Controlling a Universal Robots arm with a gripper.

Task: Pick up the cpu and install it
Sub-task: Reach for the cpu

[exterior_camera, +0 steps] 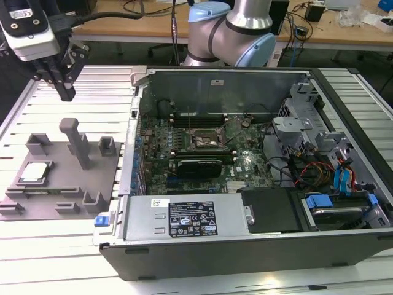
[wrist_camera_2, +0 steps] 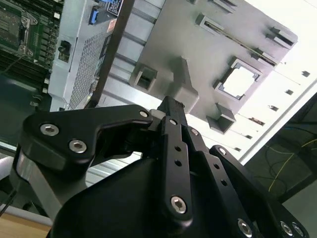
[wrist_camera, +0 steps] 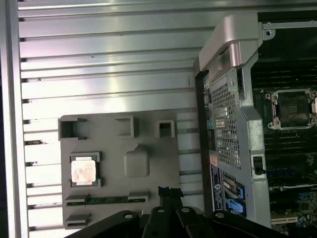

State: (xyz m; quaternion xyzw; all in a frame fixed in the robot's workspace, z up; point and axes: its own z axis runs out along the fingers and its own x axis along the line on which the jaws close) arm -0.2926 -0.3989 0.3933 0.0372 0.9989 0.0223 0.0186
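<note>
CPU (exterior_camera: 35, 173) lay in its pocket on fixture plate (exterior_camera: 61, 179), untouched. Your gripper (exterior_camera: 66, 94) hung above the plate's far side, well apart, jaws looking closed & empty. Risk, imo: descending w/o opening could've hit the upright post (exterior_camera: 78, 144) or knocked the chip.

A robotics lab: open computer case (exterior_camera: 245, 255), cable-strewn benches (exterior_camera: 331, 27).

No readable txt: print on PSU label (exterior_camera: 191, 219) & case sticker (exterior_camera: 216, 82) too small.
</note>
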